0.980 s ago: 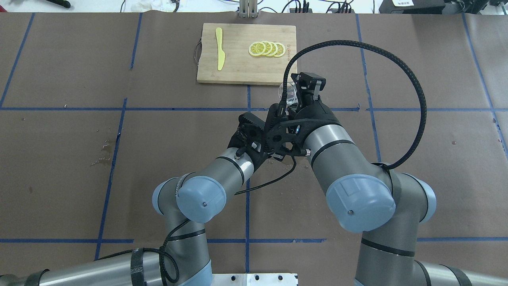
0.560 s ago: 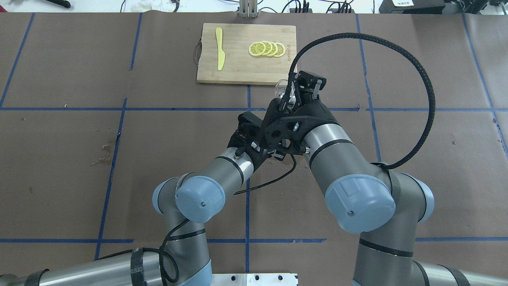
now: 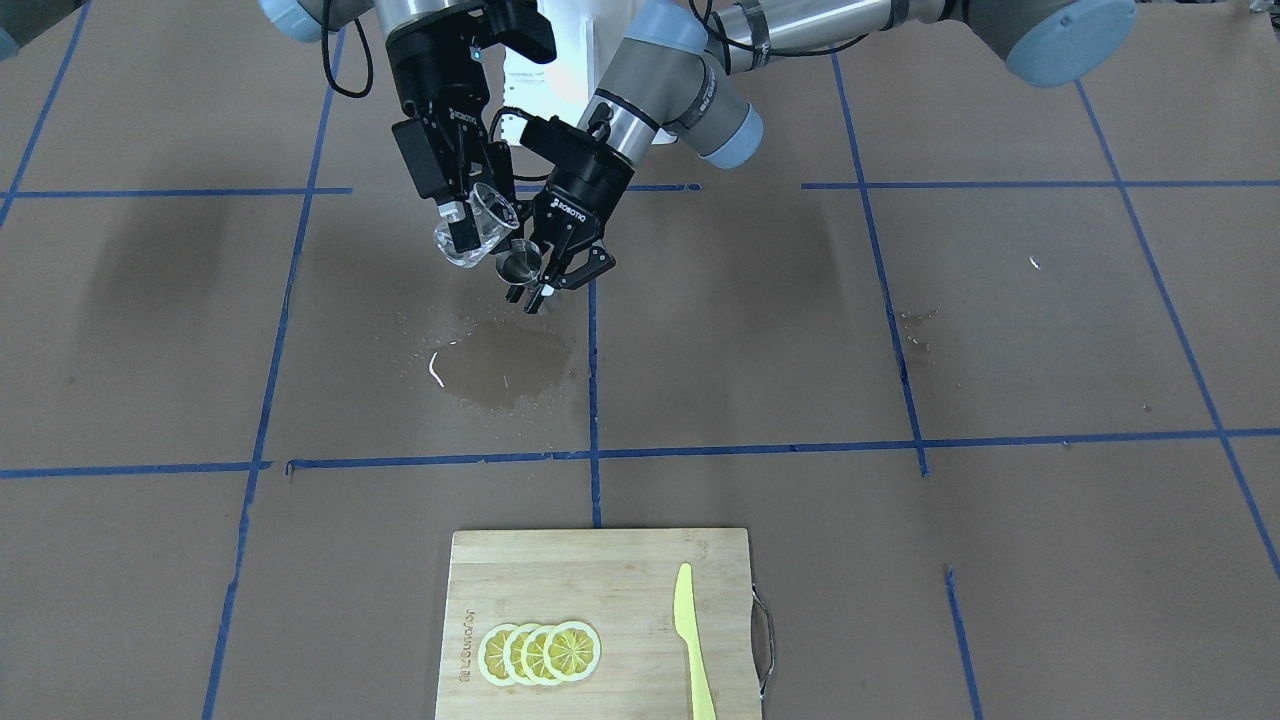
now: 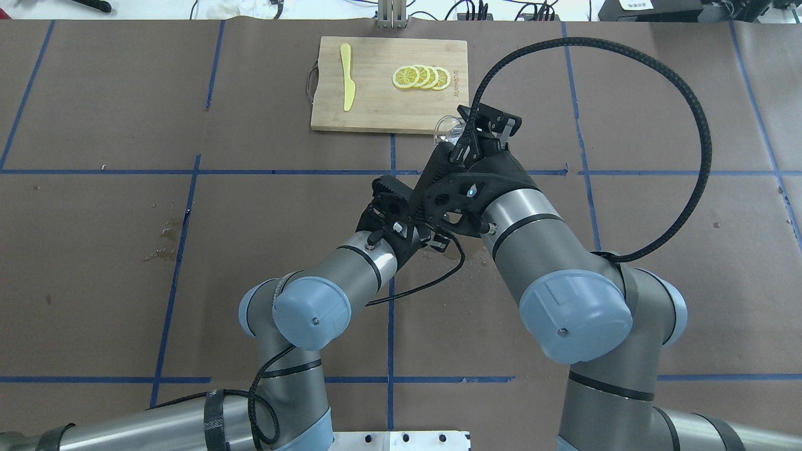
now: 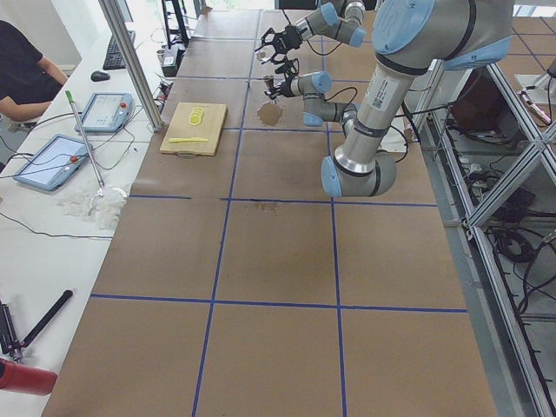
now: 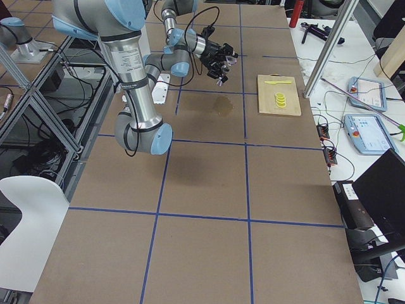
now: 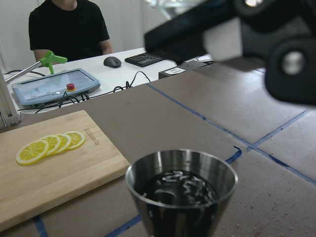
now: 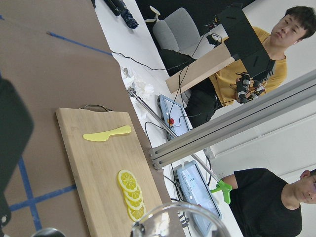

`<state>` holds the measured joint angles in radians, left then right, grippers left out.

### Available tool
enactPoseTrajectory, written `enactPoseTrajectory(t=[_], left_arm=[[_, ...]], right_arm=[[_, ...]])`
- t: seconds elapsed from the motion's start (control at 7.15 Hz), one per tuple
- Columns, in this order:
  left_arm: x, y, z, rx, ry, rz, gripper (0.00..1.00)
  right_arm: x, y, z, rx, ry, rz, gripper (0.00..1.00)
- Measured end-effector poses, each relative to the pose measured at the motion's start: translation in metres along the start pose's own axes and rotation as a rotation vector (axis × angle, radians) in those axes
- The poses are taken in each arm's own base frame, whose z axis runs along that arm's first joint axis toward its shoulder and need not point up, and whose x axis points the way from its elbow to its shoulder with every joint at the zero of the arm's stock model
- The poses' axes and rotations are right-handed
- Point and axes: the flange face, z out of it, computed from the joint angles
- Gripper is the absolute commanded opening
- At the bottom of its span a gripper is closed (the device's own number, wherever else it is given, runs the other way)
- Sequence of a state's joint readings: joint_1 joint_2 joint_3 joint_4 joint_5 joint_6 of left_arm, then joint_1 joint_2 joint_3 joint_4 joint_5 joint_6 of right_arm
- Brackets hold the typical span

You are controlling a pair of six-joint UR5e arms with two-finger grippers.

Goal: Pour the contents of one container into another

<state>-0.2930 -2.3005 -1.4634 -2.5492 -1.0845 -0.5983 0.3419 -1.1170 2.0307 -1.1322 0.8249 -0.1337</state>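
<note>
The right gripper (image 3: 462,222) was clamped on a clear, smooth tumbler (image 3: 480,228), tipped mouth-first towards a small polished steel cup (image 3: 518,265) pinched in the left gripper (image 3: 535,285). Both vessels hung above the brown paper-covered table (image 3: 900,560), lips nearly touching. Dark liquid glinted inside the flared metal cup. One wet patch (image 3: 495,365) darkened the paper below. On the rectangular bamboo board (image 3: 620,560) lay four overlapping lemon slices (image 3: 540,652) and one yellow plastic knife (image 3: 690,640).
</note>
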Motion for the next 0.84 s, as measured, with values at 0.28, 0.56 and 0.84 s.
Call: enactPoseTrajectory(t=[0.28,0.56,0.84], left_arm=[[-0.002,-0.005,-0.002,0.011,0.003,-0.005,0.0],[-0.006,-0.012,-0.004,0.028,0.004,-0.013,0.0],[-0.014,-0.021,-0.005,0.054,0.002,-0.028,0.0]], right_arm=[[0.011,0.002,0.003,0.004,0.02,0.12,0.0],[0.023,0.005,0.007,0.008,0.04,0.278,0.0],[0.034,0.012,0.009,0.013,0.06,0.482,0.0]])
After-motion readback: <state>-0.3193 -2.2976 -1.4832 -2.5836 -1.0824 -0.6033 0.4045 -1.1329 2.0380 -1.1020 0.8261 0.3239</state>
